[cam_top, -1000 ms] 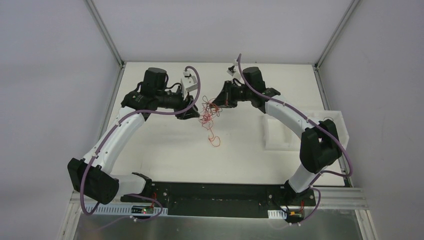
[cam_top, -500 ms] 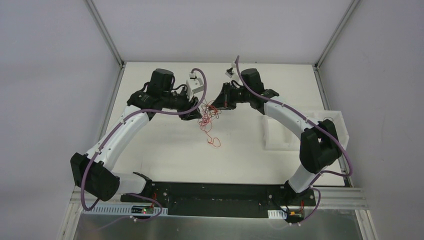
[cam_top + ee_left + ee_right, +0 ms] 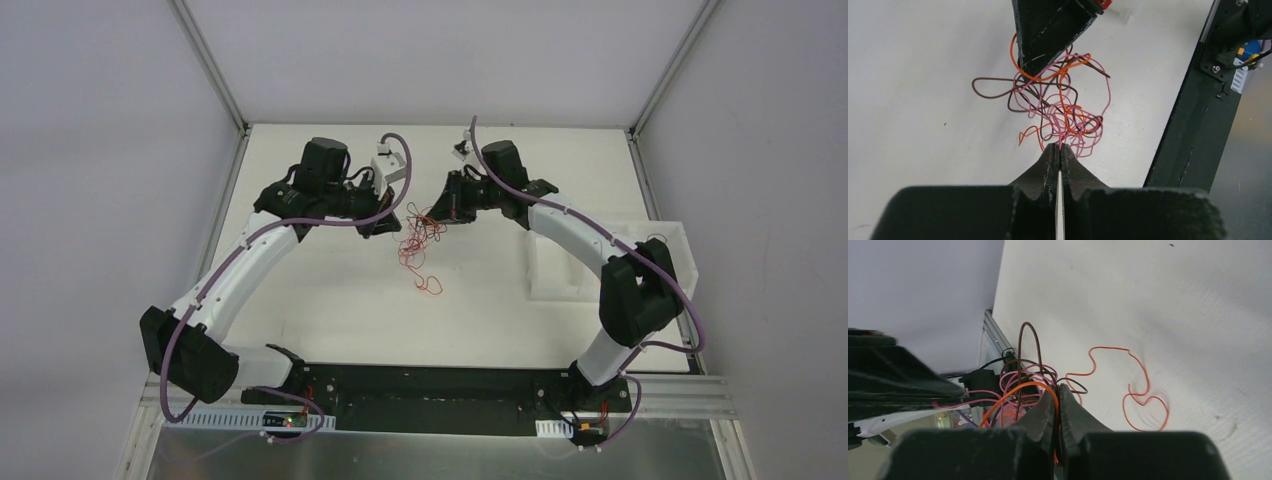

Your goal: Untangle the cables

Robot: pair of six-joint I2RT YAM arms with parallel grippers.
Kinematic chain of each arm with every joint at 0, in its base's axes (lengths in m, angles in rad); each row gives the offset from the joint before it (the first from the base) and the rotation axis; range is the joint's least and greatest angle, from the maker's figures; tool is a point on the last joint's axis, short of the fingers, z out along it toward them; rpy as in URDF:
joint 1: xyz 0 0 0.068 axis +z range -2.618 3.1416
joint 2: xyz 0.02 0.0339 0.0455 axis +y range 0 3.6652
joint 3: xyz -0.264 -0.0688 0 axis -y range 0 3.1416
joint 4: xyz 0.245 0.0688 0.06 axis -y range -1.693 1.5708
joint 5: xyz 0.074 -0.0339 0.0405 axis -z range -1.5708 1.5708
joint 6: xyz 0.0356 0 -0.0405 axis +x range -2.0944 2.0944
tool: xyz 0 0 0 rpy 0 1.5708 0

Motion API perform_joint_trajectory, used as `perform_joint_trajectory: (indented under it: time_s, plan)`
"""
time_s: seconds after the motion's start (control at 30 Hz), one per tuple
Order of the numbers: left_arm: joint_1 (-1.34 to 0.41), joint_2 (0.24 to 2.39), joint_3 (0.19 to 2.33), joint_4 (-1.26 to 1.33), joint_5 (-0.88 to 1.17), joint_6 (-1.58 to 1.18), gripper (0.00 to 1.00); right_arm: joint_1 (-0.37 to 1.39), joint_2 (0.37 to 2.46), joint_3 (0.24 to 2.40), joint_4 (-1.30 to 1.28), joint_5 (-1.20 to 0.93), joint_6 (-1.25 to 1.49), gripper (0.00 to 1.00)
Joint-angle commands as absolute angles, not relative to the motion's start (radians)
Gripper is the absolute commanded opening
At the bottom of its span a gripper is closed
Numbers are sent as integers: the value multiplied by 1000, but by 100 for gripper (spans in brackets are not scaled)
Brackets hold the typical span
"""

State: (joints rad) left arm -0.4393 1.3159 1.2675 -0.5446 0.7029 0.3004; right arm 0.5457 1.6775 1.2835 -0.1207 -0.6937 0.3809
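The cables [image 3: 414,232] form a small wad of thin pink, orange and dark brown wires hanging between my two grippers above the white table [image 3: 330,300]. In the left wrist view my left gripper [image 3: 1058,147] is shut, its tips pinching a pink strand at the near edge of the wad [image 3: 1060,107]. My right gripper [image 3: 1057,389] is shut on an orange wire [image 3: 1013,392] at the wad's other side, and its black fingers [image 3: 1043,35] show above the wad in the left wrist view. One red strand [image 3: 1143,400] trails curled on the table, also seen from above as a red strand [image 3: 430,283].
A white open box [image 3: 662,250] sits at the right edge with a white block [image 3: 553,272] beside it. The black base rail [image 3: 430,385] runs along the near edge. Metal frame posts [image 3: 215,70] rise at the far corners.
My left gripper has closed from partly open onto a strand at the wad's edge. The left arm moved slightly right toward the wad. The right gripper stayed shut, nearly still.
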Motion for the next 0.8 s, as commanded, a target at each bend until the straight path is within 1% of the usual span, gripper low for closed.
perform_joint_trajectory:
  time_s: [0.0, 0.13, 0.43, 0.63, 0.77]
  plan:
    - [-439, 1189, 1342, -535, 683, 259, 0, 501, 1660, 1297, -207, -598, 271, 5]
    - [-394, 1148, 1435, -536, 668, 200, 0, 455, 1708, 1307, -267, -530, 193, 7]
    - [-205, 1180, 1726, -491, 690, -34, 0, 419, 1798, 1312, -328, -423, 82, 6]
    - [-113, 1201, 1866, -414, 620, -153, 0, 408, 1843, 1320, -356, -364, 44, 6]
    - [-74, 1218, 1943, -387, 535, -187, 0, 401, 1874, 1333, -382, -354, 40, 7]
